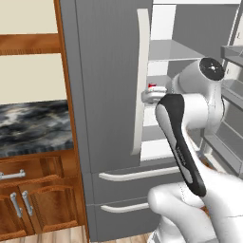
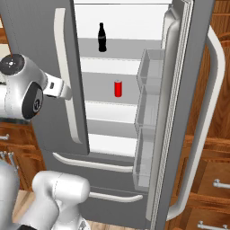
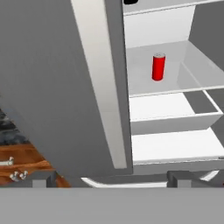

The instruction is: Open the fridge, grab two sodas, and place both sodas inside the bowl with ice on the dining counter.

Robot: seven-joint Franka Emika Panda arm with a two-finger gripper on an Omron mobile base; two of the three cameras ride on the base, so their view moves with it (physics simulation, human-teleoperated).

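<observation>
One black soda bottle (image 2: pixel 102 37), one red can (image 2: pixel 118 88), fridge (image 2: pixel 45 54) open

Grey fridge (image 2: pixel 40 27), white shelves – black soda (image 2: pixel 102 37) – red can (image 2: pixel 118 88).

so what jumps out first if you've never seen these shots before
The grey fridge stands with its right door swung wide, showing white shelves. A black soda bottle stands upright on the upper shelf, with a red can on the shelf below. The white arm reaches toward the opening beside the closed left door's long handle, and its open gripper holds nothing.
</observation>
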